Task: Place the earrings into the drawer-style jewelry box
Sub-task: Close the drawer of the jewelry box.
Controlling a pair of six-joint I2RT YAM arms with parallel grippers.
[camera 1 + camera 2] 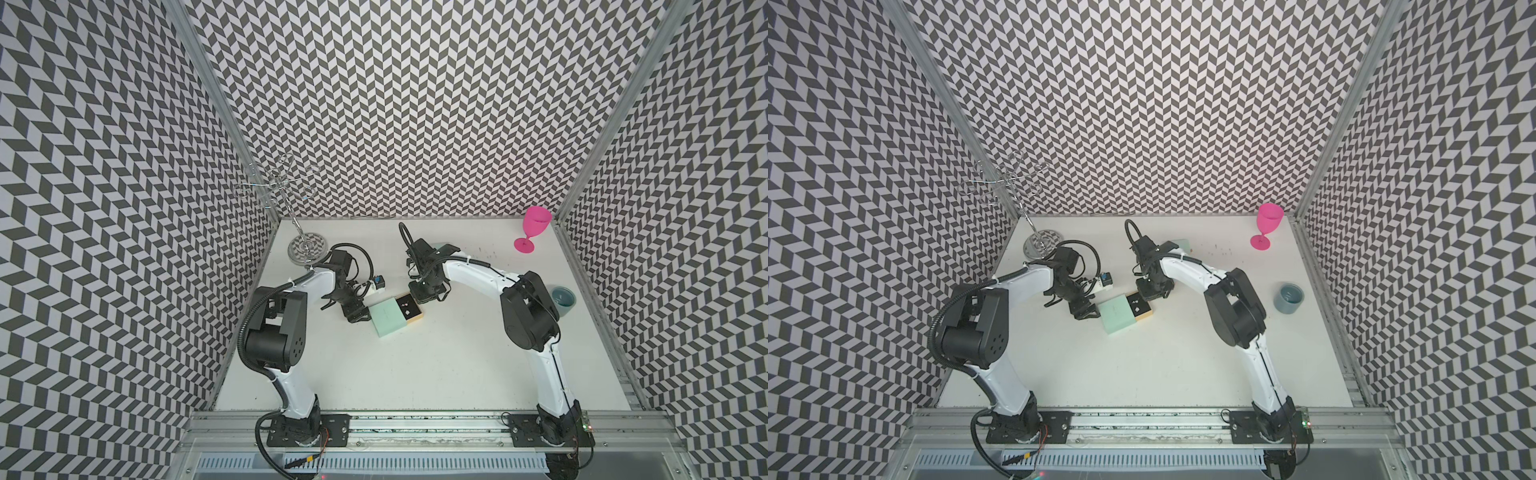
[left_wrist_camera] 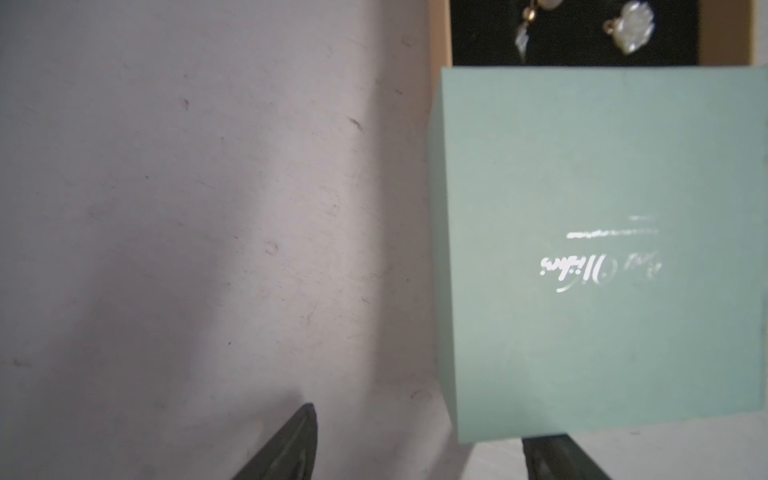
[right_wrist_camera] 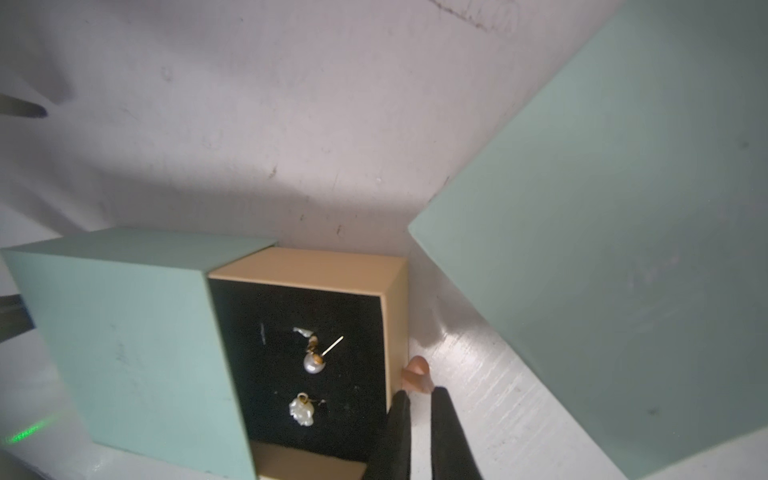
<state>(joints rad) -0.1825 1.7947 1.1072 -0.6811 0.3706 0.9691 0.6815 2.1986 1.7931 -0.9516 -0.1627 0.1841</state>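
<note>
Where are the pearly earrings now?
In the right wrist view the earrings lie on the black lining of the open tan drawer, beside the mint-green sleeve, in the middle of the table.

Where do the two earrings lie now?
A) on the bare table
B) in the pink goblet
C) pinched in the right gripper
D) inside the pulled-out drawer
D: the right wrist view shows both earrings on the black lining of the open drawer.

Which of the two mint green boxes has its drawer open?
The mint-green box between the arms: tan drawer slid out, earrings on its black lining. The other box, behind the right arm, shows none.
</note>
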